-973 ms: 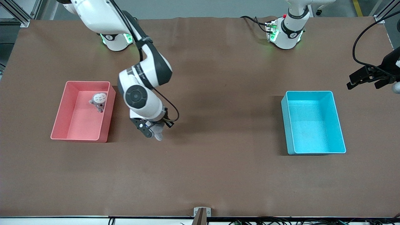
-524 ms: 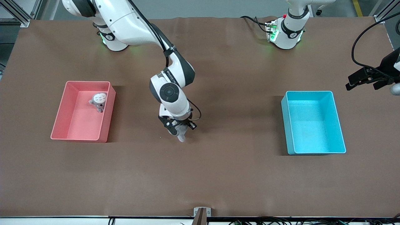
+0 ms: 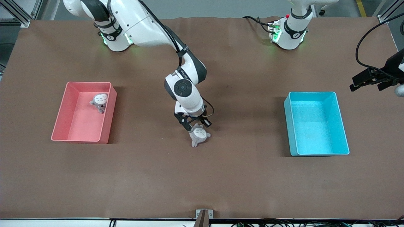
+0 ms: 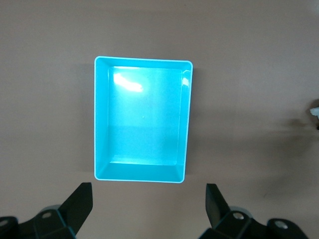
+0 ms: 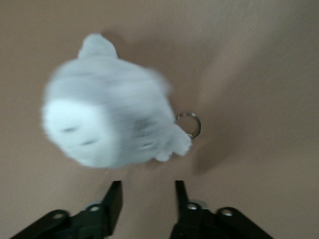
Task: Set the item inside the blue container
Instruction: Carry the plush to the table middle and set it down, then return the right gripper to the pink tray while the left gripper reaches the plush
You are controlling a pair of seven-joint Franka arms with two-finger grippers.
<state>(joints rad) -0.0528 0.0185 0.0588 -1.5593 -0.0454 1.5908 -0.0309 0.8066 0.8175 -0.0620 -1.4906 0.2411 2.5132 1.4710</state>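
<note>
The item, a grey plush toy [image 3: 199,135] with a small key ring [image 5: 188,124], is at the middle of the table. It shows blurred in the right wrist view [image 5: 107,127]. My right gripper [image 3: 193,126] hangs just above it and is open [image 5: 147,185]; the toy is past the fingertips, with nothing between them. The blue container [image 3: 315,123] stands toward the left arm's end of the table and holds nothing [image 4: 144,119]. My left gripper [image 3: 372,81] waits high beside it, open [image 4: 148,199], over bare table.
A pink bin [image 3: 79,129] stands toward the right arm's end of the table, with another grey plush toy [image 3: 99,101] in it. Brown tabletop lies between the toy and the blue container.
My right arm swung from beside the pink bin to the middle of the table carrying the toy. Its gripper then opened and the toy came free. The left arm stayed put.
</note>
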